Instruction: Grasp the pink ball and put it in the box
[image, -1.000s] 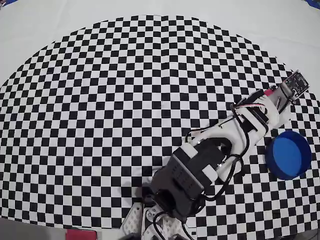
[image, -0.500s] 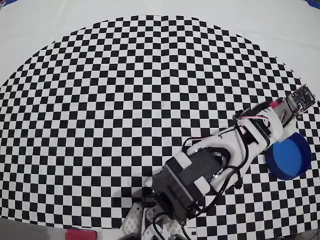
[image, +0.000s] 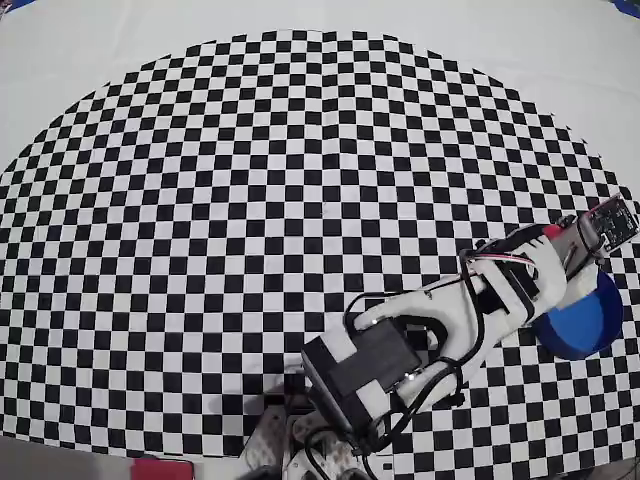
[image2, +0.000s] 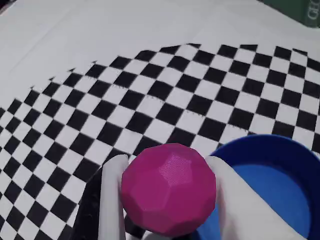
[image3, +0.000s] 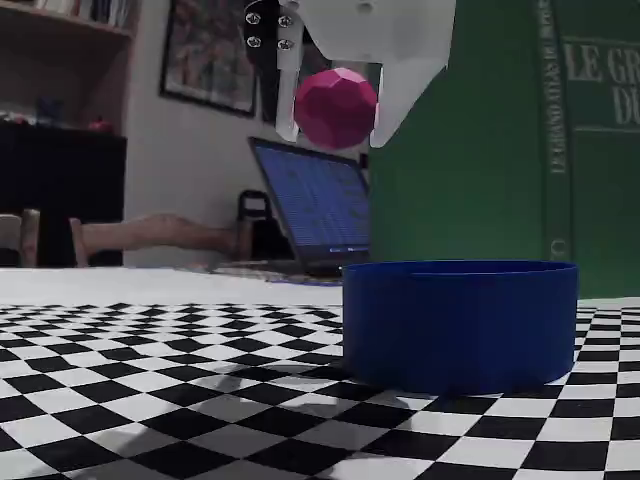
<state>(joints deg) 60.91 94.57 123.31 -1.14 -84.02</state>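
My gripper (image2: 165, 161) is shut on the pink ball (image2: 169, 189), a faceted magenta sphere pinched between the two white fingers (image2: 112, 200). In the fixed view the pink ball (image3: 336, 107) hangs in my gripper (image3: 335, 135) well above the mat, over the left rim of the box (image3: 460, 325). The wrist view has the round blue box (image2: 280, 170) just right of and below the ball. From overhead, the arm (image: 500, 285) stretches to the right and its wrist overlaps the upper rim of the box (image: 585, 325); the ball is mostly hidden there.
The black-and-white checkered mat (image: 250, 200) lies on a white table (image: 100, 50). Behind the box in the fixed view stand a large green book (image3: 520, 130) and an open laptop (image3: 315, 205). The arm's base (image: 330, 440) sits at the mat's near edge.
The arm has swung down-right in the overhead view, carrying the ball from beside the box to over its rim. The grip on the ball looks unchanged.
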